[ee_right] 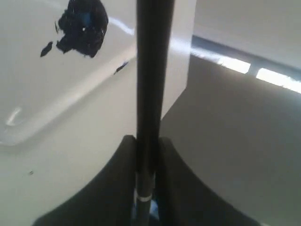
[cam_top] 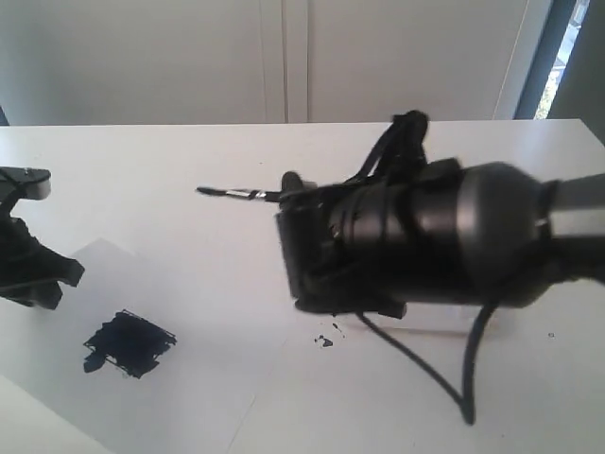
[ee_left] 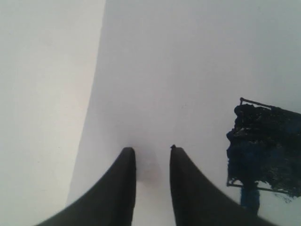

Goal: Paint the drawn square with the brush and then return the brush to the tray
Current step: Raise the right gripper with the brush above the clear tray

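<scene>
The ragged blue-black drawn square (cam_top: 129, 342) looks painted, but the right hand (ee_right: 148, 141) pinches the black-handled brush (ee_right: 153, 70), not yet in the clear tray (ee_right: 47, 84).

The right arm (cam_top: 425, 241) blocks the table's (cam_top: 170, 161) middle through 3 o'clock, the brush (cam_top: 236, 194) jutting toward 9 o'clock, a cable (cam_top: 435, 374) drooping at 5 o'clock; the left hand (cam_top: 61, 284) stands at 9 o'clock; 12 and 6 o'clock lie open.

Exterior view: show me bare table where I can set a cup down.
Free: the strip of table between the wall and the brush; the paper between the painted square and the paint specks. Crowded: under the right arm and cable, beside the left end effector.
</scene>
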Tool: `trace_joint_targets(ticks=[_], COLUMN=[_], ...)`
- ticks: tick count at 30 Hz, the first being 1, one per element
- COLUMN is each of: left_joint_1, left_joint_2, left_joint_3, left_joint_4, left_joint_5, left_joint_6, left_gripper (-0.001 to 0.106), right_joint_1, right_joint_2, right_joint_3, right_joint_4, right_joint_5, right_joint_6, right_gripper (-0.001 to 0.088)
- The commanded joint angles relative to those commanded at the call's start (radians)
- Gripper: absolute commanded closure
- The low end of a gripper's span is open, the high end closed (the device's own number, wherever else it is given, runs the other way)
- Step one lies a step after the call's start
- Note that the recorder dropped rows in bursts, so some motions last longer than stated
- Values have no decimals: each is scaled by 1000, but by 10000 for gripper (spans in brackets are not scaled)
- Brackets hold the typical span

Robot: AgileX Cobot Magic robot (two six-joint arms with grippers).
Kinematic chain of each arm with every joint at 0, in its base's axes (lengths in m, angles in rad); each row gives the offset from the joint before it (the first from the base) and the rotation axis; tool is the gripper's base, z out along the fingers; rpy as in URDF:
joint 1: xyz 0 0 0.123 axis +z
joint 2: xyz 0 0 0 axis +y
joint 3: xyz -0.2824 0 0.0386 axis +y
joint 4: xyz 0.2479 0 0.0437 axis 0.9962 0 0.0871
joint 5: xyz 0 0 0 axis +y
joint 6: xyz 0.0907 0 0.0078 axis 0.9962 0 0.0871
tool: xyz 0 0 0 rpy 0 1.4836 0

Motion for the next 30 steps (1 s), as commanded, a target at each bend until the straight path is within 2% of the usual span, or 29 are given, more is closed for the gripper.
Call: trace_joint_targets(ticks=[3,5,11,20,22,25,30], left_joint_1=[-2,-2,-2,-2,-8,-27,-32], left_joint_2=[-59,-91,-105,-105,-105,-103,-103], left_joint_3=[0,0,5,11,11,12,12], left_joint_4=[0,0,0,16,57,186,185], left_joint_5=[10,18,54,-43,-46,16,39], left_joint_6=[0,0,0,-21,-5,10,-21], left_gripper=[964,997,997,1005,1023,1053,1053], right_joint_1=[-40,-55,-64,-64,-64,-64,-64], right_joint_2=[-56,-81,-128,-158,-158,-159,-161], right_joint_3=[0,0,2,4,19,55,105], right_joint_4=[80,111,140,235,236,230,230], right_joint_5=[-16,-29,-31,0,0,-11,-52], right_joint_6=[-2,-2,-4,-51,-54,-54,-44], right_gripper=[868,868,868,868,868,868,868])
